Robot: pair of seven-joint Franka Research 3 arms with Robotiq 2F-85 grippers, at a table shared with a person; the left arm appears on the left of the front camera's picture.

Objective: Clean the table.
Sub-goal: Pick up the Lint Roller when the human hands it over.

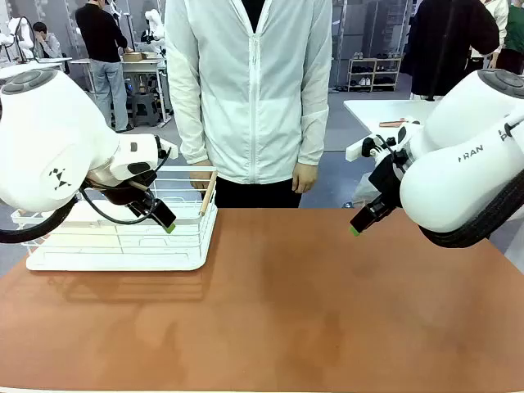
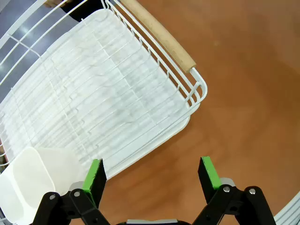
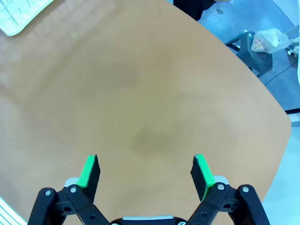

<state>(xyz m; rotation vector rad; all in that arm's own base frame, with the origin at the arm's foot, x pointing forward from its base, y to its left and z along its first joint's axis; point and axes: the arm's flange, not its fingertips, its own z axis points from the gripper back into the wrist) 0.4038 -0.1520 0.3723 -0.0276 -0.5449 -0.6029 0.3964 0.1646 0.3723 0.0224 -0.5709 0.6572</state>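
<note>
The table (image 1: 278, 311) has a bare reddish-brown top that spans the front view, and it also shows as the table (image 2: 243, 84) and the table (image 3: 140, 93) in the wrist views. My left gripper (image 2: 152, 173) is open with nothing between its green pads, hovering over the corner of a white wire rack (image 2: 103, 108). In the front view the left gripper (image 1: 164, 219) hangs above that rack (image 1: 115, 237). My right gripper (image 3: 146, 171) is open and empty above bare table; in the front view the right gripper (image 1: 360, 223) sits at the right, near the far edge.
The rack stands on a white tray at the table's far left and has a wooden handle (image 2: 159, 35). A white cup-like holder (image 2: 23, 187) sits in its corner. A person in a white jacket (image 1: 250, 90) stands at the far edge, one hand (image 1: 201, 176) by the rack.
</note>
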